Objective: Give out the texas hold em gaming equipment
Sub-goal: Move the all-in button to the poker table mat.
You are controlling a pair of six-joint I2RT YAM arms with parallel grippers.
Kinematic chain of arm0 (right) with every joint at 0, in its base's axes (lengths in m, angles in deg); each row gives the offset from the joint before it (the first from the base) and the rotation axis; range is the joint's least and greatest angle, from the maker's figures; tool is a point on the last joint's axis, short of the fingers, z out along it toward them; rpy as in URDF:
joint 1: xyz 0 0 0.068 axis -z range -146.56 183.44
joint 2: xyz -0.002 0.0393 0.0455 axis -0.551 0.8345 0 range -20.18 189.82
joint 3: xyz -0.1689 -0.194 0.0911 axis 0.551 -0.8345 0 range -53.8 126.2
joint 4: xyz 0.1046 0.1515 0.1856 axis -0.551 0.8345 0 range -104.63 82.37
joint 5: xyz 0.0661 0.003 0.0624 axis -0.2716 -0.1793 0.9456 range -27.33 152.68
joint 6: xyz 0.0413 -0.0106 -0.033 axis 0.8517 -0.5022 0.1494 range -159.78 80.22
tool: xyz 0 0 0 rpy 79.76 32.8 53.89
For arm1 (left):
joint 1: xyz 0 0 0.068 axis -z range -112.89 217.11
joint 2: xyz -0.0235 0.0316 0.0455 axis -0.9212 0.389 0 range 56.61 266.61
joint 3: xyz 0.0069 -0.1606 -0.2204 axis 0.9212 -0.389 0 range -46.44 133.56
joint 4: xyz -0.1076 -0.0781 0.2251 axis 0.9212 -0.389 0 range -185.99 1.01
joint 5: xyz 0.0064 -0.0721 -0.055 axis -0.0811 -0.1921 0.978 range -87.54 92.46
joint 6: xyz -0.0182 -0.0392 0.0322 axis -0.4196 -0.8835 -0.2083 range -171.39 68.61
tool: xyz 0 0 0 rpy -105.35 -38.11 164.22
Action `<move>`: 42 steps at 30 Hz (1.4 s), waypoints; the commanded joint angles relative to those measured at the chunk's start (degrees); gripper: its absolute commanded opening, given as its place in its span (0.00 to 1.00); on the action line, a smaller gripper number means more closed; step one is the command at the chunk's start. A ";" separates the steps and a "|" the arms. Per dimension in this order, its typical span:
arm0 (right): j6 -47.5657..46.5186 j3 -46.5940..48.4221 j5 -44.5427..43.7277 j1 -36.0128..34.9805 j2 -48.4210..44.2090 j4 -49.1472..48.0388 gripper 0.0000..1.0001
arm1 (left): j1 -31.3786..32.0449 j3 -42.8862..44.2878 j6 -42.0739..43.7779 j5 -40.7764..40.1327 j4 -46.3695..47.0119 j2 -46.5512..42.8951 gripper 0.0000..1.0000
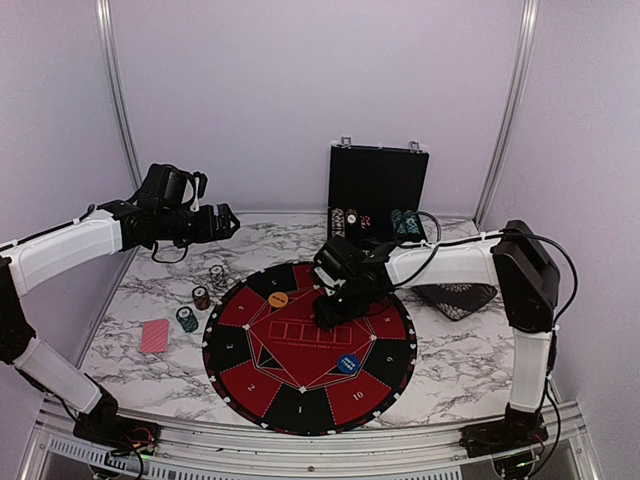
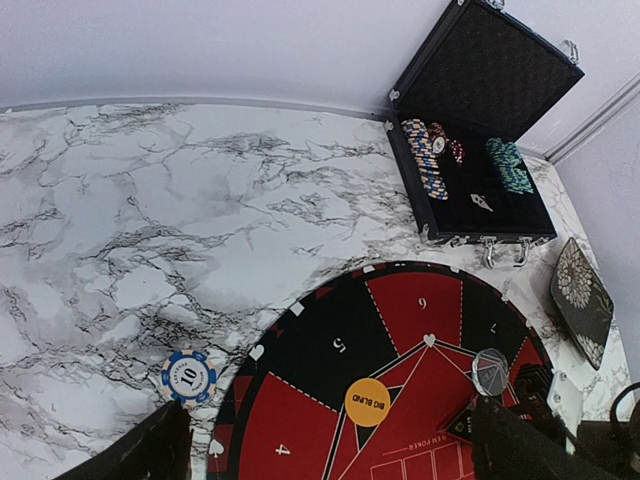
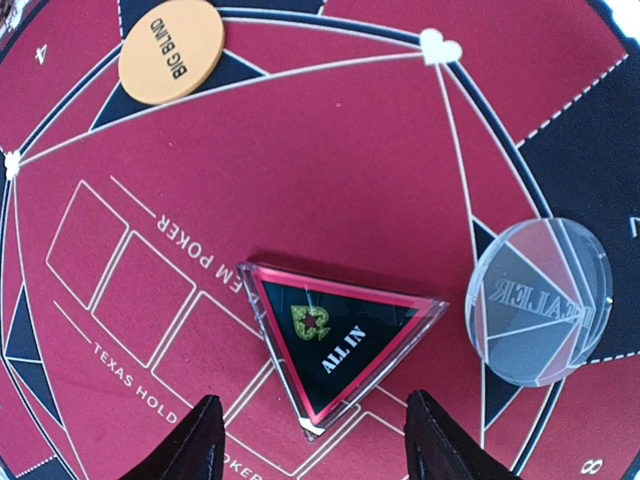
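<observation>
Your right tool (image 3: 313, 400) hovers released over a clear triangular red-and-black "ALL IN" marker (image 3: 340, 335). Probably best: lower squarely, avoiding the neighbouring clear round dealer disc (image 3: 540, 300).

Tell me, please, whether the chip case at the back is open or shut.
Open: the case has its lid standing upright behind it, and rows of chips show inside.

Right jaws low over mat (image 1: 290, 385), perhaps touching

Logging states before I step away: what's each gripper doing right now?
Left gripper: open, holding nothing.
Right gripper: open, at the ALL IN marker, not gripping it.
</observation>
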State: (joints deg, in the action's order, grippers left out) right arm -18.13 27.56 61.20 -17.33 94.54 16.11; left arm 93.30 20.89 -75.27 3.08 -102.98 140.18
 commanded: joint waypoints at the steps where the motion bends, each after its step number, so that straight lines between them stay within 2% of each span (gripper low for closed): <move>1: 1.38 0.00 -0.33 0.68 0.55 -2.21 0.59 | -0.26 1.05 -0.14 0.41 0.46 0.48 0.99; 22: -0.13 3.69 -2.43 0.42 6.75 -2.18 0.48 | -0.25 2.15 0.02 0.49 -0.74 -0.21 0.99; 34: -3.45 11.86 -4.96 -5.54 11.89 2.48 0.46 | -0.25 1.85 -0.04 0.02 -1.14 -1.25 0.99; 42: -5.10 13.26 -4.07 -7.74 12.46 3.12 0.46 | -0.19 1.69 0.27 -0.27 -1.39 -1.47 0.99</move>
State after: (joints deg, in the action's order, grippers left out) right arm -21.95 39.12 55.89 -23.88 105.54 16.59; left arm 93.30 21.44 -75.43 3.04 -103.44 140.16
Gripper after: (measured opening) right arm 0.464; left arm 0.989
